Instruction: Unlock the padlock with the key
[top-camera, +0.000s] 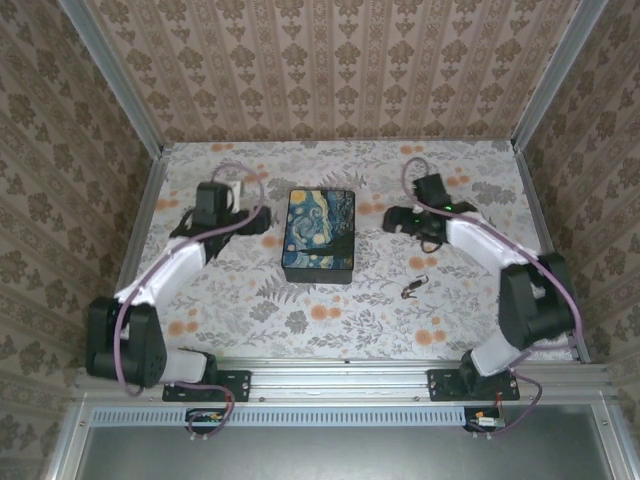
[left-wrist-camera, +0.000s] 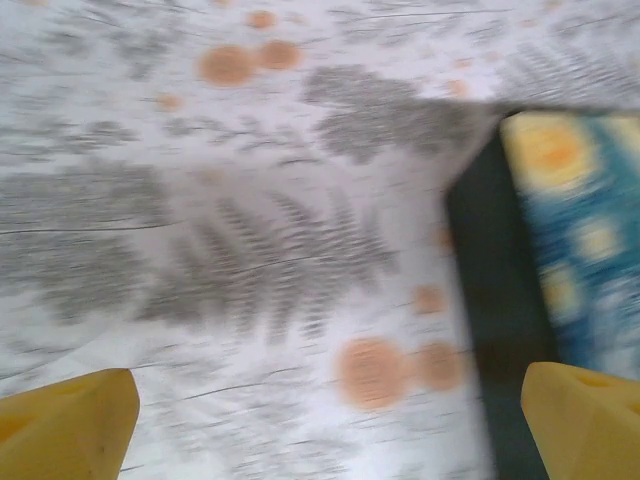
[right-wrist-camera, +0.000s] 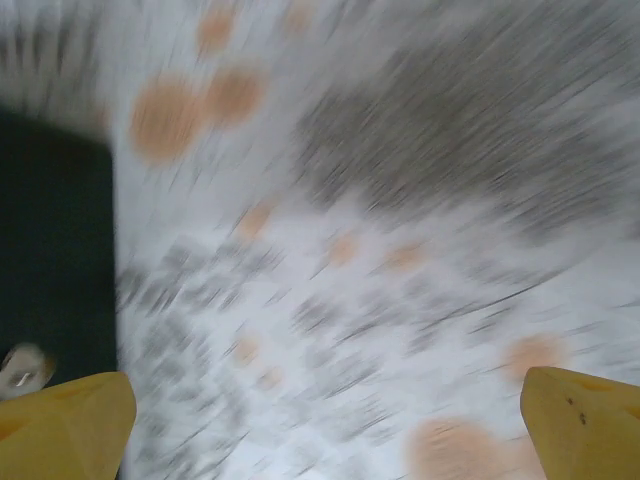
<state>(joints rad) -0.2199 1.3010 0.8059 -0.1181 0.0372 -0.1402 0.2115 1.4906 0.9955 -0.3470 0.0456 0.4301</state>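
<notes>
Dark and slim, the key (top-camera: 413, 289) lies flat on the floral table (top-camera: 300, 320), to the right of the painted box (top-camera: 319, 235) and apart from its near right corner. Its long axis runs diagonally, near-left to far-right; which end leads is too small to tell. Bare tabletop surrounds it. The left gripper (left-wrist-camera: 330, 430) and the right gripper (right-wrist-camera: 330, 430) both gape wide, holding nothing, flanking the box.

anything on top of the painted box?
Nothing lies on the box; its blue-and-yellow lid is bare. The lid is shut, so the inside is hidden. The key lies apart from it.
</notes>
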